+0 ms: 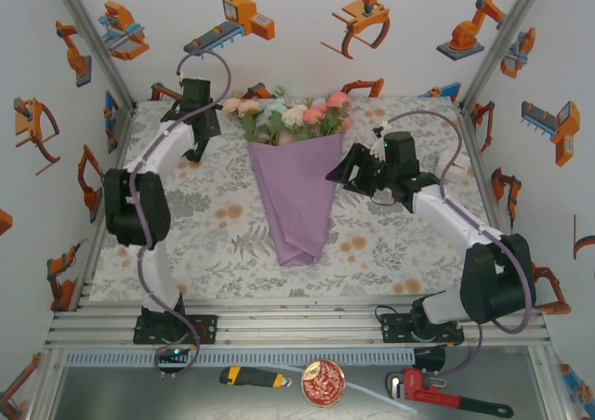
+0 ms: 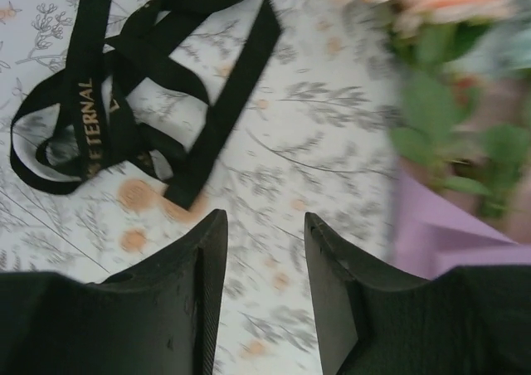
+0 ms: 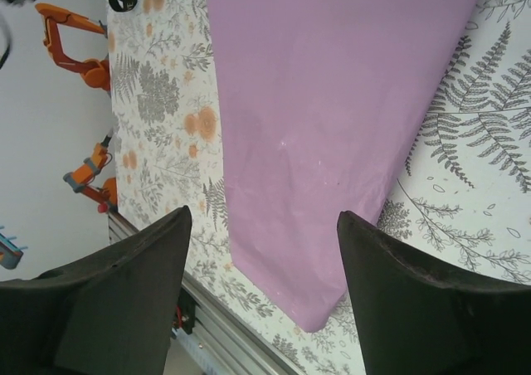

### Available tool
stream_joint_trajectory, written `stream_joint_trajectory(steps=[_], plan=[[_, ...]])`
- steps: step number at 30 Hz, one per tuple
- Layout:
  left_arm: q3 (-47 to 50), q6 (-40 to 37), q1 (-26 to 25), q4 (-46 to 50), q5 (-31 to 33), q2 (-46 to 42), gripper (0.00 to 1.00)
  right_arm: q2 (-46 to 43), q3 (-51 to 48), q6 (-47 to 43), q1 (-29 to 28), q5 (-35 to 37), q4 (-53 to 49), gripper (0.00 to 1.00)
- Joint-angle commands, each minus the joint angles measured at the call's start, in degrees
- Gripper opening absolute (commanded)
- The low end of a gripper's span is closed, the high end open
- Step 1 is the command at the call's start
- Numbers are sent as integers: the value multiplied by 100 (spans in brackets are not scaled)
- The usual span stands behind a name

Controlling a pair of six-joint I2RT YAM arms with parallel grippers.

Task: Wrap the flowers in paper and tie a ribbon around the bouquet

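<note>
Bouquet (image 1: 296, 188) wrapped, tying pending: left tool (image 2: 264, 217) and right tool (image 3: 264, 217) hang spread, empty; the next move likely calls for pinching the ribbon (image 2: 87, 118) (loosely tangled nearby).

I see the bouquet (image 1: 296, 192) lying mid-table (image 1: 204, 239), blooms far, tip near; the ribbon (image 2: 124, 101) lies on the table to its left.

Top view: high, behind my bases, looking down over the whole table (image 1: 214, 243). Left wrist: well above the table, looking out past my left gripper (image 2: 264, 221) at the ribbon (image 2: 124, 101). Right wrist: about as high, looking down past my right gripper (image 3: 264, 217) onto the paper (image 3: 332, 126). All three catch that paper; both wrists catch the ribbon.
</note>
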State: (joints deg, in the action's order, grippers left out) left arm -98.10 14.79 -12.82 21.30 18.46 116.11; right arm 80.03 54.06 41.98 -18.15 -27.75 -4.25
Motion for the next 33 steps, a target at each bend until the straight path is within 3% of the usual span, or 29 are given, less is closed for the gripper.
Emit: stream_joint_trajectory(steps=[1,5,12,19,26,27,30,33], plan=[[-866,-707,127,1074,416,822,42,-167,138,-376,-7,52,-338,67],[-1655,-692,271,1233,203,1613,43,-117,252,-594,-12,-6,-513,67],[-2868,-936,274,1730,737,2564,43,347,607,-814,2,-295,-739,67],[-3717,-1077,410,2393,479,3147,26,408,797,-775,20,-337,-766,66],[-3966,-1178,534,2478,192,3320,31,313,983,-754,29,-266,-889,66],[-3987,-1172,551,2476,125,3334,28,303,1004,-768,20,-245,-910,66],[-4082,-1117,570,2561,100,3315,0,286,1066,-778,29,-179,-963,66],[-4101,-879,570,2728,-162,2959,0,262,1097,-841,25,-126,-1038,66]])
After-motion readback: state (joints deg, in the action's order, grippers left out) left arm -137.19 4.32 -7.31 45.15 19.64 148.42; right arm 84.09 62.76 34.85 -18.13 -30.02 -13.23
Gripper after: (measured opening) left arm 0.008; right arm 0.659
